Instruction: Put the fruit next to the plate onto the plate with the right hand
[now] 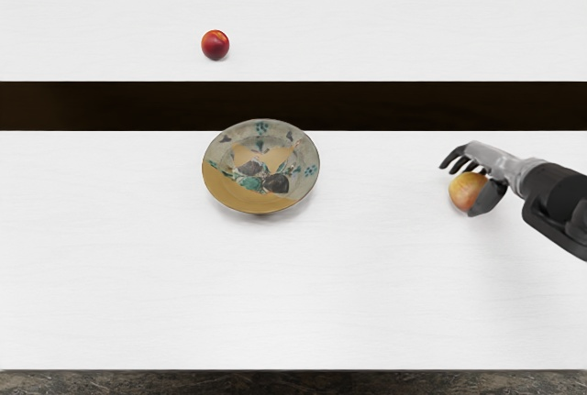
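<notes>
**A:** So where's the fruit (464, 193) at?

**B:** It's on the near table (138, 276), well off to the right of the plate (261, 168). It's a round, smooth, yellow-orange thing. The right hand (481, 173) is right over it, dark and metal-looking. The fingers (459, 155) are spread apart and fairly straight across the top, not wrapped around it.

**A:** And the plate?

**B:** It's round, shallow and glazed, with a mustard rim and green and dark painted blobs inside. There's also a shiny red fruit (215, 44) on the far table (413, 28), past the dark gap (92, 106).
</notes>
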You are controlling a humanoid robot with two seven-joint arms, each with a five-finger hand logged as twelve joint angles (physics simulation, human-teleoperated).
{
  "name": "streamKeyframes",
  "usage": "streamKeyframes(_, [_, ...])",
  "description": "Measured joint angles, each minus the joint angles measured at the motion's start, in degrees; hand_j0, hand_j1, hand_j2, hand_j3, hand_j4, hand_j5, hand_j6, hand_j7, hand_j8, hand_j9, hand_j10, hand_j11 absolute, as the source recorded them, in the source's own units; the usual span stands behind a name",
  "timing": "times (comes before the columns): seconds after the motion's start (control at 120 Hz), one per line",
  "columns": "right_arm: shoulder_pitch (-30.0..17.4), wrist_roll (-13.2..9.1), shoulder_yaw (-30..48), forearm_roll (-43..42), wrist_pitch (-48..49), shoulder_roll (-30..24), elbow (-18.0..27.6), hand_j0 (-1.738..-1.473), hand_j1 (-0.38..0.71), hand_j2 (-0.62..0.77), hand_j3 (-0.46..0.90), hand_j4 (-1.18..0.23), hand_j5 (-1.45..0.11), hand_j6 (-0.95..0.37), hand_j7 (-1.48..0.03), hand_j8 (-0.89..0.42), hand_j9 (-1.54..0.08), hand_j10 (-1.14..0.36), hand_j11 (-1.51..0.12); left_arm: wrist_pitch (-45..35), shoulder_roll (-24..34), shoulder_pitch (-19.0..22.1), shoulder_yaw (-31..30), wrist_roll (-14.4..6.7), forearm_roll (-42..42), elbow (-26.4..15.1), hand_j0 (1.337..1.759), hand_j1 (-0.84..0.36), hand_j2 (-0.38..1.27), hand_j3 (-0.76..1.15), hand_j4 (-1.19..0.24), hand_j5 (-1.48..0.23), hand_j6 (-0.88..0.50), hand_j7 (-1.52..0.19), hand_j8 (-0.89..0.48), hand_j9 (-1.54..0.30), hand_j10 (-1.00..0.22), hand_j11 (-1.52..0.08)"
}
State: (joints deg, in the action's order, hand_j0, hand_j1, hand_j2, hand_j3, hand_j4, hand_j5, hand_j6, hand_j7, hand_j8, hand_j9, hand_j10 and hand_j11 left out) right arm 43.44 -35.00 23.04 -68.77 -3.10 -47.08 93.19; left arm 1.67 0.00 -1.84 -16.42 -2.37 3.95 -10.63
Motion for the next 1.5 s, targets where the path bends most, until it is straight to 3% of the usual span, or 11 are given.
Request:
streamKeyframes(0.35, [-1.0, 0.0, 0.0, -0.2, -0.8, 0.1, -0.2, -1.656, 0.12, -0.12, 0.0, -0.44, -0.52, -0.43, -0.54, -0.38, -0.55, -0.42, -0.55, 0.0, 0.0, 0.0, 0.0, 0.0, 0.0, 0.0, 1.658, 0.07, 0.05, 0.0, -0.23, -0.3, -0.23, -0.3, -0.23, -0.3, -0.23, -0.3])
streamKeyframes(0.442, [-1.1, -0.1, 0.0, -0.4, -0.8, 0.2, -0.2, -1.654, 0.13, -0.14, 0.0, -0.47, -0.53, -0.45, -0.56, -0.33, -0.58, -0.42, -0.58, 0.0, 0.0, 0.0, 0.0, 0.0, 0.0, 0.0, 1.658, 0.07, 0.05, 0.0, -0.23, -0.3, -0.23, -0.3, -0.23, -0.3, -0.23, -0.3])
streamKeyframes(0.892, [-0.9, 0.0, 0.7, 1.9, -0.7, 0.2, -0.2, -1.655, 0.17, 0.13, 0.0, -0.54, -0.69, -0.48, -0.69, -0.37, -0.7, -0.44, -0.71, 0.0, 0.0, 0.0, 0.0, 0.0, 0.0, 0.0, 1.658, 0.07, 0.05, 0.0, -0.23, -0.3, -0.23, -0.3, -0.23, -0.3, -0.23, -0.3])
streamKeyframes(1.183, [-0.8, 0.0, 2.6, 2.4, -0.6, 0.2, -0.3, -1.655, 0.16, 0.18, 0.0, -0.58, -0.77, -0.48, -0.76, -0.39, -0.78, -0.46, -0.79, 0.0, 0.0, 0.1, 0.0, 0.0, 0.0, 0.0, 1.658, 0.07, 0.05, 0.0, -0.23, -0.3, -0.23, -0.3, -0.23, -0.3, -0.23, -0.3])
streamKeyframes(1.5, [-0.5, 0.0, 5.5, 5.0, -0.7, 1.0, -0.3, -1.657, 0.19, 0.36, 0.0, -0.6, -0.8, -0.52, -0.79, -0.45, -0.81, -0.52, -0.82, 0.0, 0.0, 0.0, 0.0, 0.0, 0.0, 0.0, 1.658, 0.07, 0.05, 0.0, -0.23, -0.3, -0.23, -0.3, -0.23, -0.3, -0.23, -0.3])
